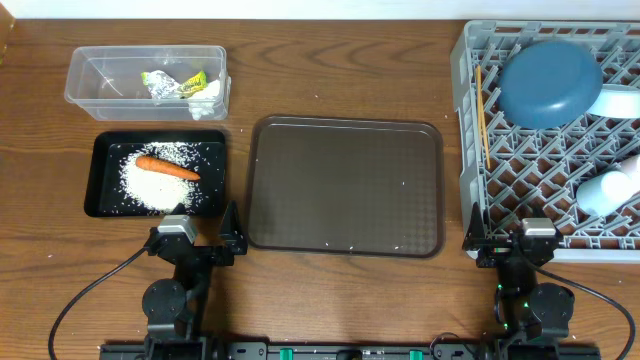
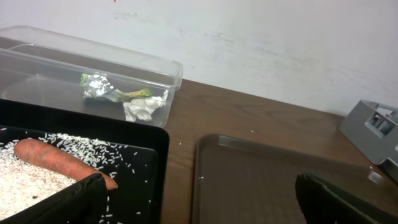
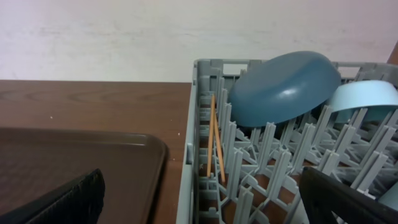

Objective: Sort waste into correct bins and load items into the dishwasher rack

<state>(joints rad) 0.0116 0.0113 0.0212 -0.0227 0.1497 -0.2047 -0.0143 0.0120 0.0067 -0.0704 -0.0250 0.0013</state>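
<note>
The heap of white rice (image 1: 150, 187) lies in the black tray (image 1: 92, 180) at the table's left, with the orange carrot (image 1: 168, 168) lying across it. Just behind, the clear tub (image 1: 90, 60) holds the crumpled silver wrapper (image 1: 165, 83) and a wad of white paper (image 1: 207, 95). On the right, the grey dishwasher rack (image 1: 468, 120) carries the dark blue dish (image 1: 550, 82), tilted and leaning over the light blue bowl (image 1: 620, 100). The chopsticks (image 1: 481, 110) lie along the rack's left wall, and the light blue cup (image 1: 610, 190) lies nearer the front. Between tray and rack sits the brown serving tray (image 1: 345, 185). The left gripper (image 2: 199, 186) hovers at the tray's near edge, fingers spread wide, holding nothing. The right gripper (image 3: 200, 180) is likewise spread and bare at the rack's front left corner.
</note>
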